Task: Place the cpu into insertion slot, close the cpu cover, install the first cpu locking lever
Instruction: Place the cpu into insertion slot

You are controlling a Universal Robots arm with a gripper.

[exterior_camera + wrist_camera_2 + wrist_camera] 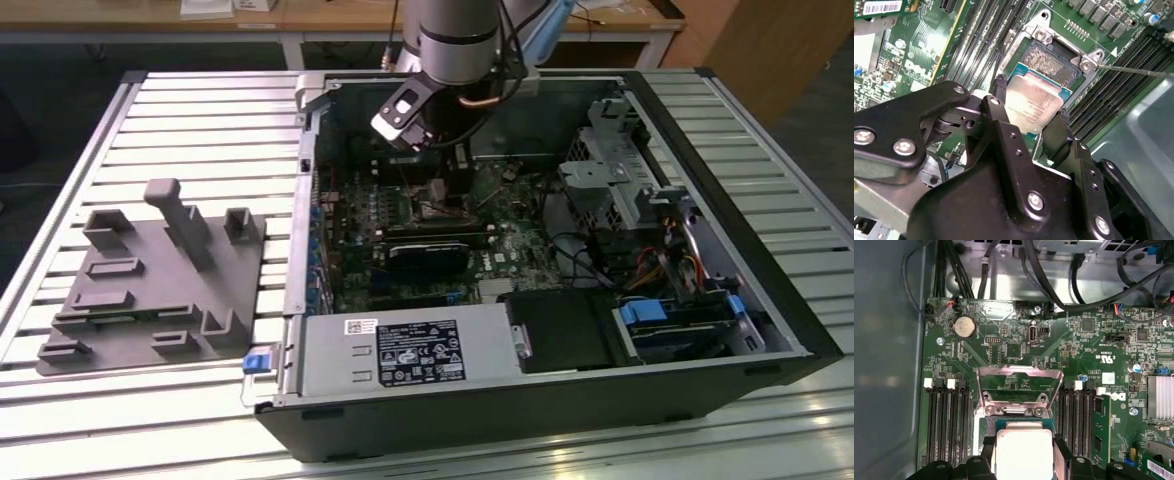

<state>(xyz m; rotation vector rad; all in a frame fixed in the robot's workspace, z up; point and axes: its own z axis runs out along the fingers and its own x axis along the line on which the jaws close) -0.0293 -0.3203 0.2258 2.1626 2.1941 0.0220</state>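
Matte black gripper point(1032, 100) fingers clamp opposite edges of the cpu point(1029, 114), a flat square with a brushed silvery face. It partly overlaps the insertion slot point(1050, 64), whose grainy pin field is half exposed. Thin shiny cpu cover point(1019, 371) frame stands flipped open.

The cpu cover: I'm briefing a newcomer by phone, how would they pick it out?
Inside the open computer case, look at the green motherboard, between the two banks of long black memory slots. The cpu cover is flipped open there, next to the cpu: the only silvery frame with a cut-out centre.
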